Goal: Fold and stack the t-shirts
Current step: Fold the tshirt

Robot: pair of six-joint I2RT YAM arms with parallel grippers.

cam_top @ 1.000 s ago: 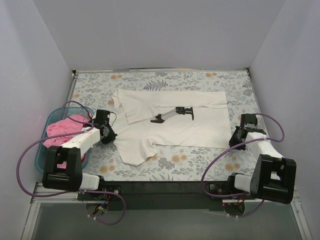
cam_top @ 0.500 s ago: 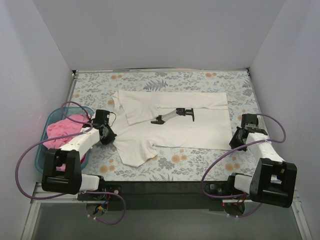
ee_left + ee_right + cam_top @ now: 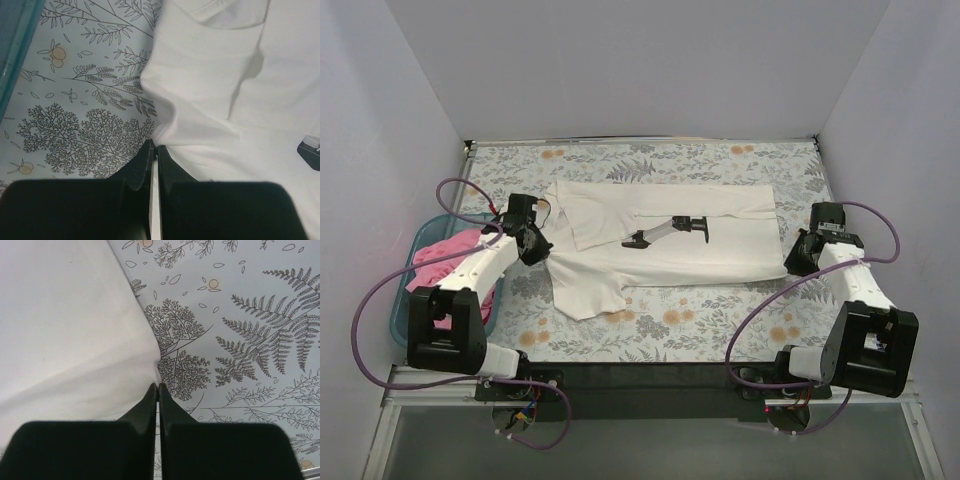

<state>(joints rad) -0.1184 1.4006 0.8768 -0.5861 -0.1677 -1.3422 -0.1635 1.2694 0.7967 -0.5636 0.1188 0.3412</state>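
Note:
The white t-shirt lies spread on the floral tablecloth, with a sleeve hanging toward the near left. My left gripper is shut on its left edge; in the left wrist view a strip of white fabric sits between the closed jaws of the gripper. My right gripper is shut on the shirt's near right corner; it also shows in the right wrist view, at the edge of the cloth. The pink t-shirt lies crumpled in the teal basket.
A grey and black elongated shape shows on the middle of the white shirt; its end shows in the left wrist view. The basket's wall is just left of my left gripper. Grey walls enclose the table on three sides.
Both grippers have moved away from the near edge, drawing the shirt's near edge with them. The shirt's near right corner and left side now sit farther back.

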